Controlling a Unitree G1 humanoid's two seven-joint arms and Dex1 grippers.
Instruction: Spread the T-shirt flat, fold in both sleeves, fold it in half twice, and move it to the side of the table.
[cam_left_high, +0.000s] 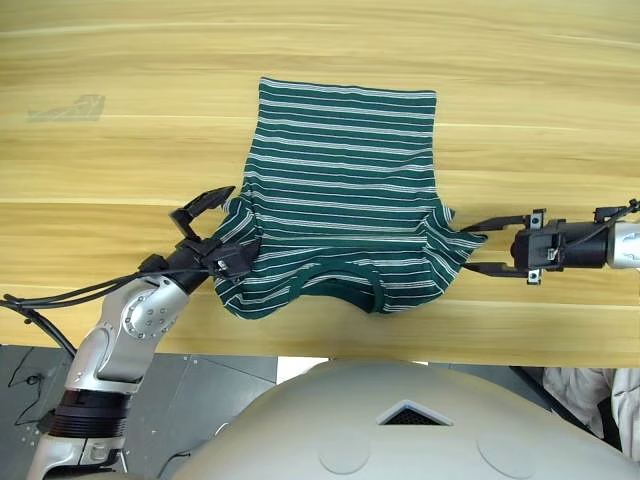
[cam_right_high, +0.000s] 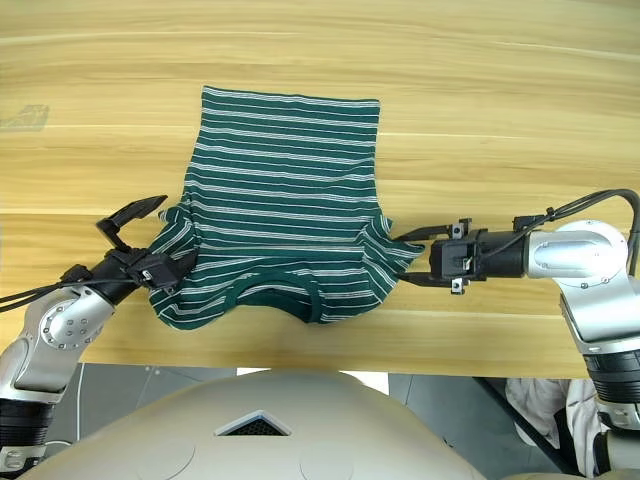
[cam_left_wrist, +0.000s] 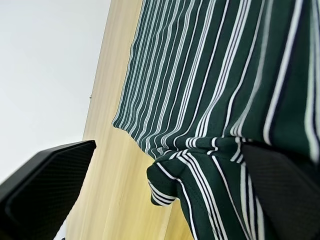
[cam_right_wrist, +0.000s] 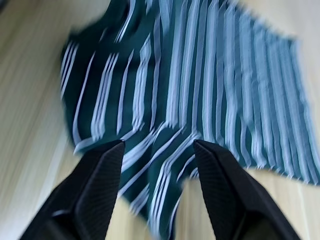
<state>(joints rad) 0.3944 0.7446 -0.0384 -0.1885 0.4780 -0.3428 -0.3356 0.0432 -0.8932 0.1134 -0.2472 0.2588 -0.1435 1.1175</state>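
Observation:
A dark green T-shirt (cam_left_high: 345, 190) with white stripes lies on the wooden table (cam_left_high: 100, 160), collar toward me and hem at the far side. Both sleeves are bunched in against the body. My left gripper (cam_left_high: 222, 232) is open at the left sleeve; in the left wrist view the folded sleeve (cam_left_wrist: 200, 170) lies between its fingers (cam_left_wrist: 45, 185). My right gripper (cam_left_high: 478, 245) is open at the tip of the right sleeve (cam_right_high: 385, 245). In the right wrist view the striped cloth (cam_right_wrist: 165, 90) sits just ahead of and between the two fingertips (cam_right_wrist: 105, 170).
The table's front edge (cam_left_high: 400, 360) runs just below the collar. Bare wood stretches to the left, to the right and beyond the hem. A faint grey mark (cam_left_high: 65, 107) shows on the far left of the tabletop.

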